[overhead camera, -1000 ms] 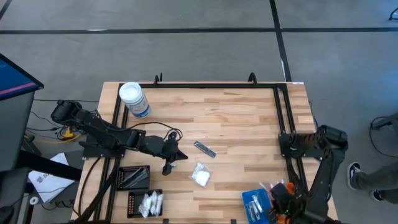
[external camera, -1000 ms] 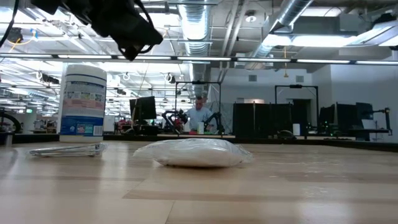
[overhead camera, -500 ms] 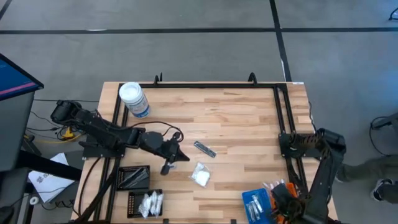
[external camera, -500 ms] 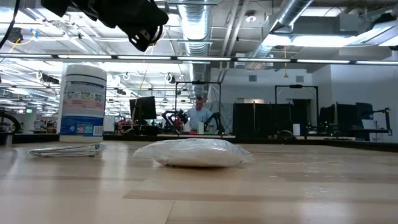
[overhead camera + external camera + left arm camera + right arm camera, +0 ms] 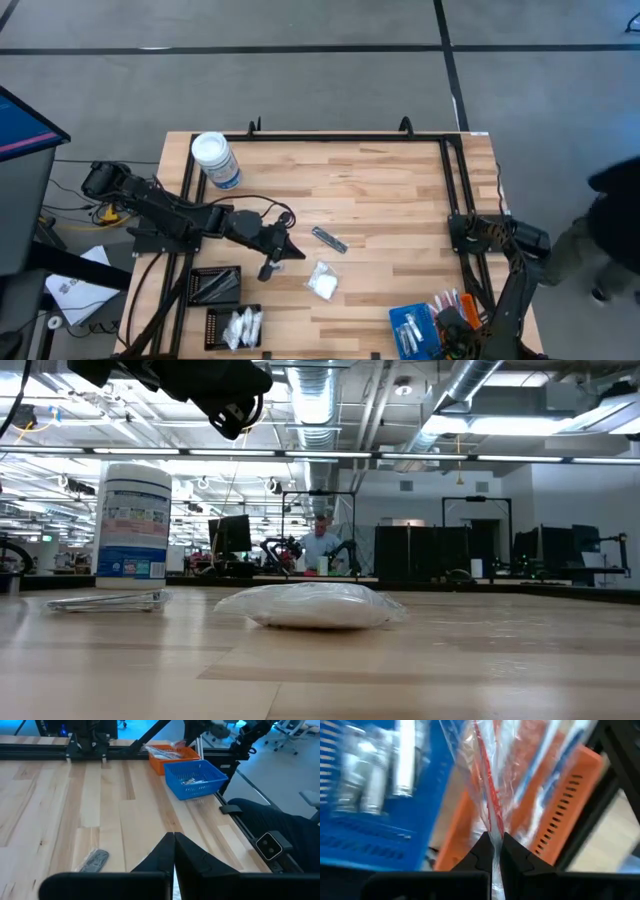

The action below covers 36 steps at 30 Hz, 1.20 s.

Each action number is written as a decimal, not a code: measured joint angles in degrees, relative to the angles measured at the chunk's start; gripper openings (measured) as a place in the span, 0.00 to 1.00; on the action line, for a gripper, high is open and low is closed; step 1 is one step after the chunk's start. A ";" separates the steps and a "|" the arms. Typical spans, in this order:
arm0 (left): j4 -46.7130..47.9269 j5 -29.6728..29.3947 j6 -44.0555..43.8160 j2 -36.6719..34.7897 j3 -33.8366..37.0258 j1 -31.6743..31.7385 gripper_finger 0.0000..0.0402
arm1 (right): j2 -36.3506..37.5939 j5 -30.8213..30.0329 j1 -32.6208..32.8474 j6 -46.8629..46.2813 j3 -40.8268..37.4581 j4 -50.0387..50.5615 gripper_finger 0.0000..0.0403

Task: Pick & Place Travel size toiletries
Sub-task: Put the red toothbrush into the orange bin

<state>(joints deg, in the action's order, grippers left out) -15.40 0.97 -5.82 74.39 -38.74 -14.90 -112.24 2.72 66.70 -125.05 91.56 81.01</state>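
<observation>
My left gripper (image 5: 289, 251) (image 5: 173, 839) hangs shut above the table (image 5: 232, 422), left of a slim grey stick (image 5: 329, 240) (image 5: 94, 861) and above-left of a white crinkly sachet (image 5: 322, 281) (image 5: 315, 605); both lie flat on the wood. My right gripper (image 5: 453, 322) (image 5: 493, 840) is at the near right corner, over the orange tray (image 5: 452, 303) (image 5: 547, 800). It is shut on a clear-wrapped red toothbrush (image 5: 487, 795). More wrapped toothbrushes (image 5: 444, 299) lie in that tray. My right gripper pinches the clear wrapper of the red toothbrush (image 5: 492, 831) between its two fingertips. The fingers lie along the wrapper's length. The wrapper runs forward from the fingers over the orange tray; whether it is lifted clear of the tray, I cannot tell.
A big white-lidded jar (image 5: 215, 160) (image 5: 131, 522) stands at the far left. Two black trays (image 5: 214, 285) (image 5: 231, 326) sit near left, one with white sachets. A blue tray (image 5: 411, 325) (image 5: 355, 810) with silvery pieces adjoins the orange one. A person (image 5: 610, 215) stands beyond the right edge.
My left gripper has risen a little and drifted toward the table's right, still shut. My right arm's elbow has sunk toward the near edge, uncovering the toothbrushes in the orange tray. A person has stepped closer at the right edge.
</observation>
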 joint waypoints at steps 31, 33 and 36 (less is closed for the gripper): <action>-0.66 -0.02 1.47 0.00 -0.02 0.00 0.00 | -5.29 14.02 -3.44 -2.52 -3.10 3.44 0.05; -0.68 -0.02 1.53 0.00 -0.02 0.00 0.00 | -5.29 13.98 -3.62 -2.44 -3.84 3.02 0.09; -0.70 -0.02 2.24 0.00 -0.01 0.00 0.00 | -5.29 13.98 -4.08 -2.05 -4.64 0.60 0.15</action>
<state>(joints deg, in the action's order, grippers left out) -16.10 0.95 -3.58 74.39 -38.75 -14.90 -117.54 16.70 62.61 -127.10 86.92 81.62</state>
